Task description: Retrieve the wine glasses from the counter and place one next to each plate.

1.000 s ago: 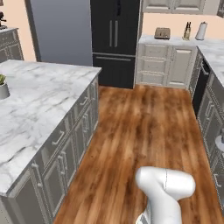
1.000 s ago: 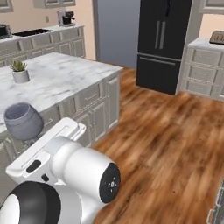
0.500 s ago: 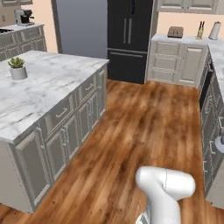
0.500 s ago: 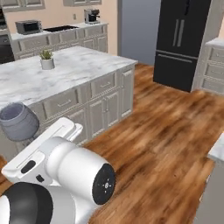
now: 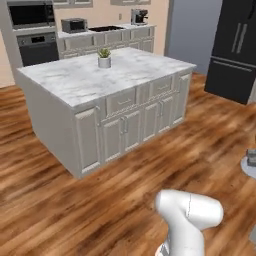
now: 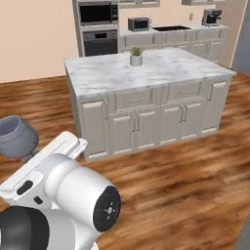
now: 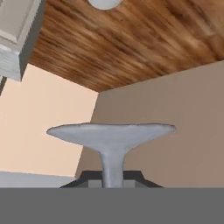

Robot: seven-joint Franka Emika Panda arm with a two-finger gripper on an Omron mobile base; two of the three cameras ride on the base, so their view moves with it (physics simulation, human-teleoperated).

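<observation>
Standing mid-room, a big marble island [image 5: 100, 80] over beige-white drawer and door cabinets takes up the space ahead of the base; also in right base view [image 6: 146, 73]. A small potted plant [image 5: 104, 57] sits on the island top near its far edge, same pot in right base view [image 6: 136, 56]. Nothing else visible on the island.

Back wall: counter run [image 5: 105, 35] with toaster oven [image 5: 74, 25], coffee machine [image 5: 138, 16] and a dark cooktop between them. Built-in microwave [image 6: 98, 13] above wall oven [image 6: 100, 43] at left end of that run. Black fridge [image 5: 235, 50] on the right of left base view, beside a grey panel. Floor is brown wood planks [image 5: 60, 200], walls peach.

One wine glass [image 6: 17, 136] shows at the left edge of right base view, grey-blue bowl, up beside the white arm [image 6: 63, 195], off any surface. In hand view its round foot [image 7: 111, 132] and stem [image 7: 111, 168] rise right at the gripper [image 7: 111, 180]; the stem sits between the dark finger tips, so gripper is closed on the glass by the stem. Hand view is rolled: floor planks on top, walls below.

Grey object [image 5: 250, 162] at right edge of left base view, cut off, cannot tell what.
</observation>
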